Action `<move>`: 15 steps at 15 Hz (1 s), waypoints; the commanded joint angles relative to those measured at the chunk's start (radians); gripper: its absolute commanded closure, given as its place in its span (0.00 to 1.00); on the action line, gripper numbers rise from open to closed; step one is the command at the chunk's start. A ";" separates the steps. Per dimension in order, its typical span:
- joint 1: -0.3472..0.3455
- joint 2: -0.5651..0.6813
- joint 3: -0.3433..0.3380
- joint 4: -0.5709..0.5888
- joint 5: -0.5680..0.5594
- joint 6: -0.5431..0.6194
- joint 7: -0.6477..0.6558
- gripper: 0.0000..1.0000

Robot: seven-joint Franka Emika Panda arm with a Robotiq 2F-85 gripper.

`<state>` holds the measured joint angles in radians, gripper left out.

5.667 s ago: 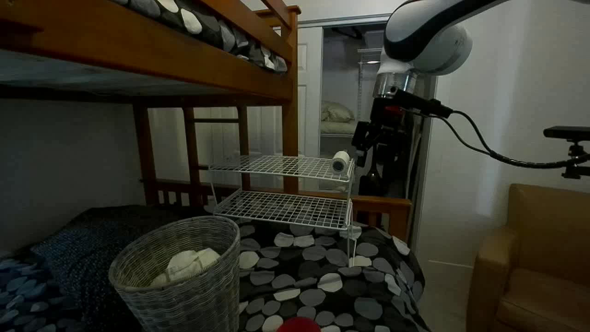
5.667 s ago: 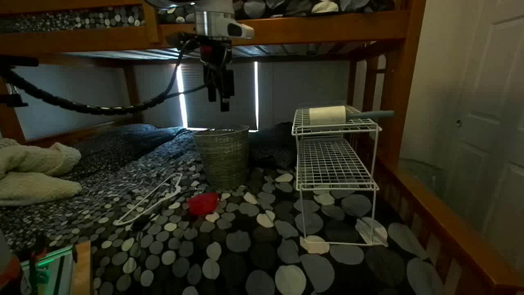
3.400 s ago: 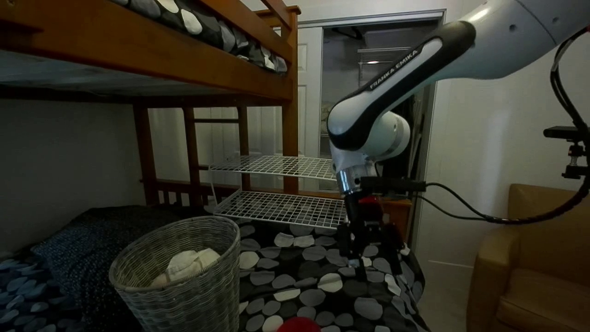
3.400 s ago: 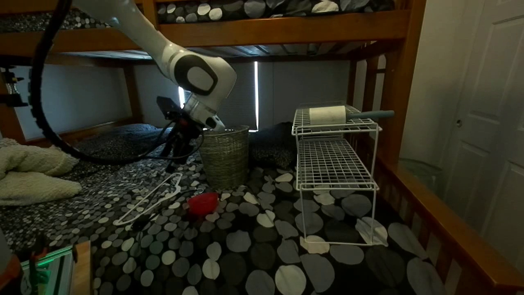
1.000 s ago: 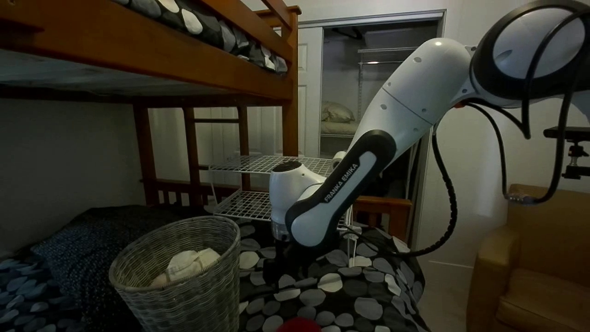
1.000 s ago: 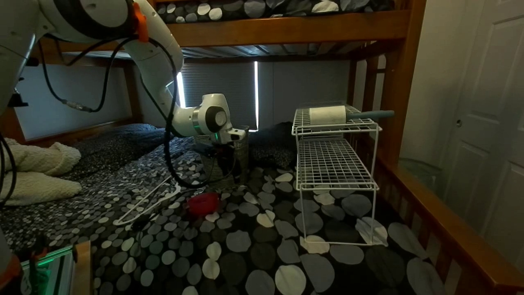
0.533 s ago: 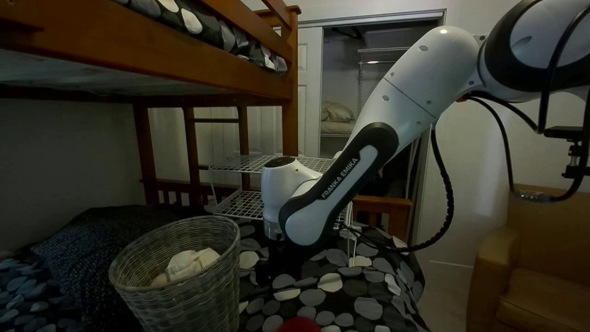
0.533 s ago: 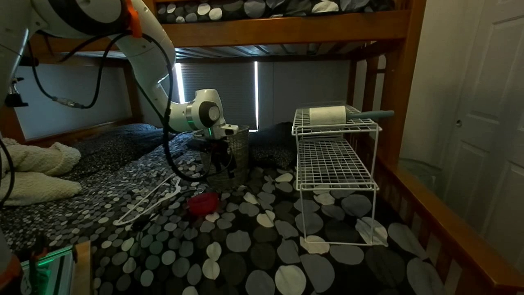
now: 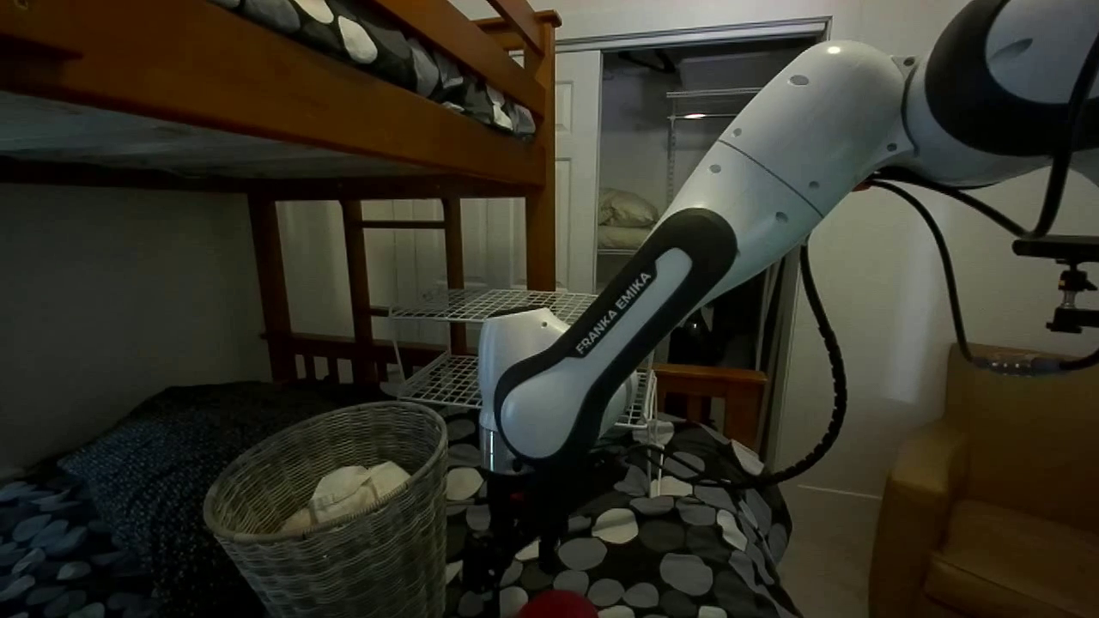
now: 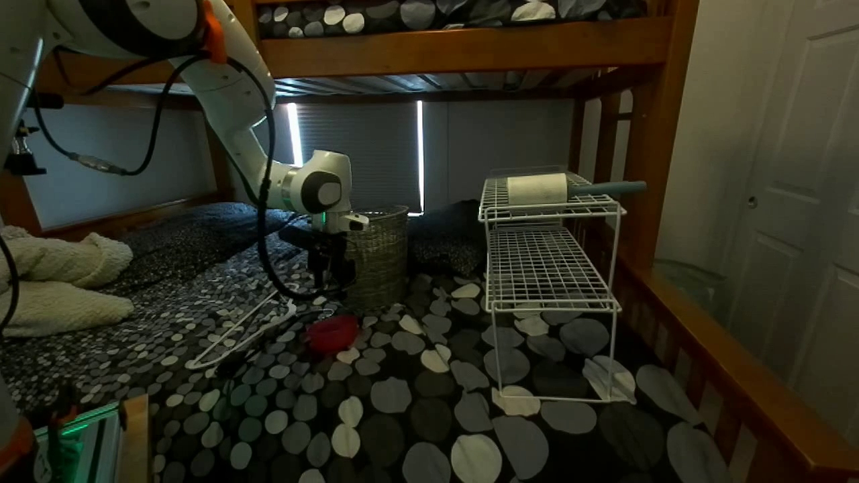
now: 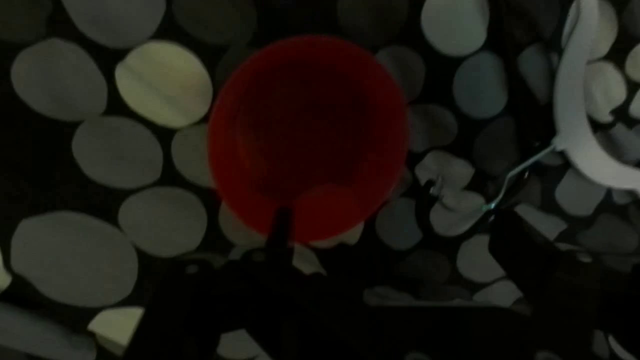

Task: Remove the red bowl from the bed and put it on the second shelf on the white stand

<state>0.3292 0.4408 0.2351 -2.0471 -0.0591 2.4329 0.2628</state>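
Observation:
The red bowl sits on the dotted dark cover of the bed. It shows at the bottom edge of an exterior view and from above in the wrist view, hollow side up. My gripper is open and empty. One fingertip overlaps the bowl's near rim in the wrist view; the other is well right of it. In an exterior view the gripper hangs above the bed, before the basket and above the bowl. The white stand stands on the bed; its second shelf is bare.
The wicker basket with cloth inside stands beside the arm. A white roller lies on the stand's top tier. A white hanger lies by the bowl. The upper bunk rail hangs overhead. A cream blanket lies at the side.
The arm has come down from high up to low over the bed. In the last second the gripper has shifted away from the stand, toward the hanger side. Bowl and stand have not moved.

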 commanded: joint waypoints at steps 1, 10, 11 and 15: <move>0.035 -0.076 -0.030 -0.095 0.017 -0.138 0.100 0.00; 0.038 -0.048 -0.036 -0.061 0.000 -0.148 0.125 0.00; 0.048 -0.042 -0.050 -0.058 -0.018 -0.140 0.165 0.00; 0.033 -0.035 -0.085 -0.088 -0.011 -0.063 0.206 0.00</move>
<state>0.3625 0.3964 0.1801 -2.1088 -0.0629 2.3184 0.4287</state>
